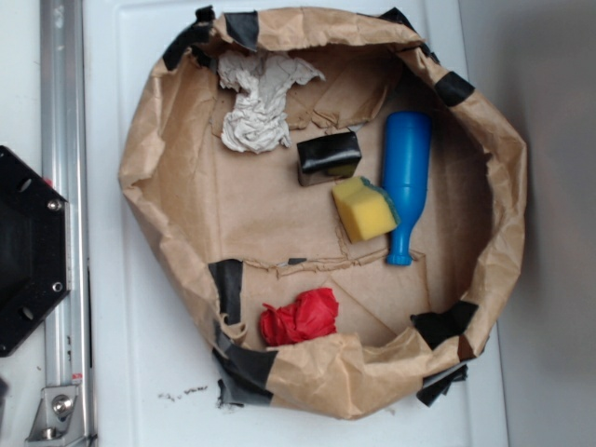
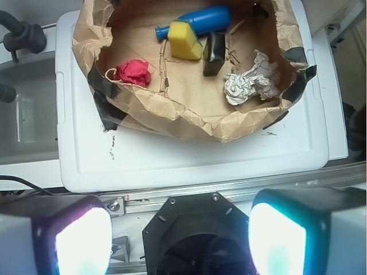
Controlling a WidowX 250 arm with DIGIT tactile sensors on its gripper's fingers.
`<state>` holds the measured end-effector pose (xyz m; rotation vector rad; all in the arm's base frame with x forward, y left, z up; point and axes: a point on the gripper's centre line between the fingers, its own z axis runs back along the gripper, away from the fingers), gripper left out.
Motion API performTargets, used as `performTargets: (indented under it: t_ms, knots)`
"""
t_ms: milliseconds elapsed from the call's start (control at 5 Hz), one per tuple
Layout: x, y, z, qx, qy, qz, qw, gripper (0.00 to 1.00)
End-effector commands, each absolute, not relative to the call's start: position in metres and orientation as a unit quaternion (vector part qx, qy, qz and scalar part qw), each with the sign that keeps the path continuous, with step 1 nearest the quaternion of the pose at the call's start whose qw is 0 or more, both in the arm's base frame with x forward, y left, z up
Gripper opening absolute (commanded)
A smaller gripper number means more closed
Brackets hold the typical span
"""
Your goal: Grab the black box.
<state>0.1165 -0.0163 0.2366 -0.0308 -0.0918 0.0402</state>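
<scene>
The black box [image 1: 328,155] is a small glossy black block lying in the brown paper nest [image 1: 168,112], just above the yellow sponge [image 1: 364,209] and left of the blue bottle [image 1: 407,177]. In the wrist view the black box [image 2: 214,53] lies far off, right of the sponge [image 2: 184,41]. My gripper [image 2: 180,240] is open and empty, its two glowing pads [image 2: 85,240] wide apart at the bottom of the wrist view, well back from the nest and over the black robot base. The gripper does not show in the exterior view.
A crumpled white paper [image 1: 256,107] lies at the nest's back left, a red crumpled wad [image 1: 300,317] at its front. Black tape patches [image 1: 228,287] hold the paper rim. The nest sits on a white tray [image 1: 140,354]. A metal rail [image 1: 63,186] and black base plate [image 1: 23,251] are at left.
</scene>
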Motion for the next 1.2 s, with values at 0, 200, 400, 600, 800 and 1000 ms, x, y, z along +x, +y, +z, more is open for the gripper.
performTargets:
  t_ms: [0, 200, 400, 600, 800, 1000]
  knots:
    - [0.116, -0.016, 0.237, -0.015, -0.046, 0.02, 0.999, 1.0]
    - [0.166, 0.021, 0.192, 0.029, 0.003, 0.048, 0.998, 1.0]
    - [0.209, 0.046, 0.171, 0.042, 0.021, 0.086, 0.995, 1.0]
    - [0.233, 0.044, 0.142, 0.046, 0.03, 0.052, 0.997, 1.0]
    - [0.248, 0.042, 0.105, 0.03, 0.029, 0.023, 0.999, 1.0]
    - [0.265, 0.037, 0.071, 0.031, -0.001, 0.011, 0.999, 1.0]
